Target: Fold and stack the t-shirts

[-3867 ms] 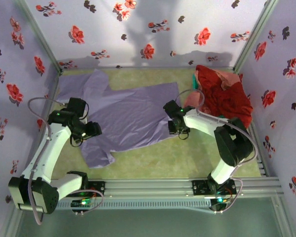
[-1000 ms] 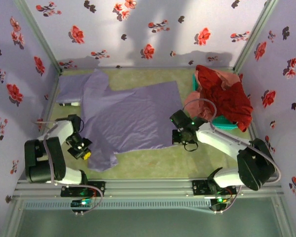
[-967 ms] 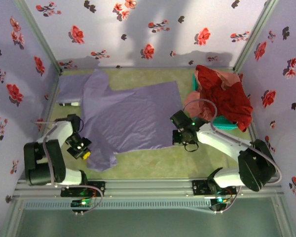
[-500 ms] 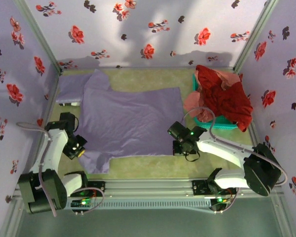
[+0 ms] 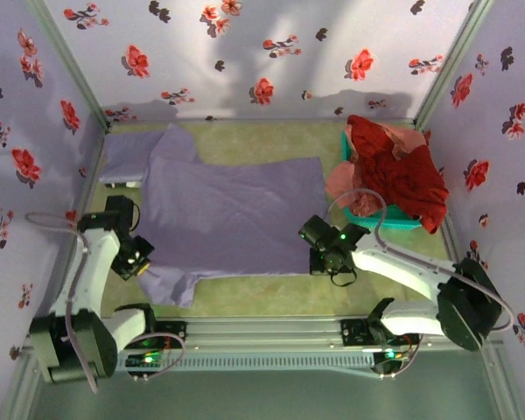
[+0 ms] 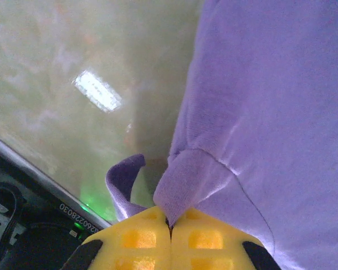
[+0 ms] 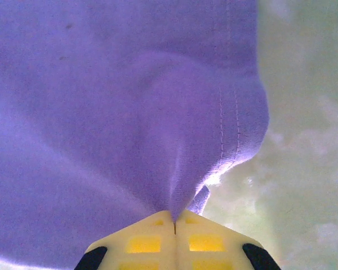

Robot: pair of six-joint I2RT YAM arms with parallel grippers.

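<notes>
Top view: lavender t-shirt [image 5: 232, 214] lies spread across the middle of the desk [image 5: 271, 290], mostly flat with soft wrinkles, long side running left to right. One sleeve points to the back-left, the other hangs off the near-left corner. Left pincer [image 5: 144, 265] sits at that near-left corner and right pincer [image 5: 322, 261] at the near-right corner, both on the near edge of the fabric. I see a second lavender piece [image 5: 122, 160] at the back-left by the wall, touching the spread shirt; I can't tell how it's folded. Red and pink t-shirts [image 5: 401, 173] are heaped at the back right, spilling over a teal basket [image 5: 395, 224].

Left wrist: left pincer [image 6: 169, 223] has its yellow pads pressed together on a small tuck of the lavender t-shirt [image 6: 270, 112]. The cloth rises from the pinch into a smooth sheet on the right. A loose flap curls out to the left of the pads. Glossy green desk [image 6: 73, 67] on the left.

Right wrist: right pincer [image 7: 174, 220] is clamped on the lavender t-shirt [image 7: 112, 101] at a corner. A double-stitched hem runs down the right edge into the pinch, and the fabric bulges above the pads. Desk [image 7: 304, 146] on the right.
</notes>
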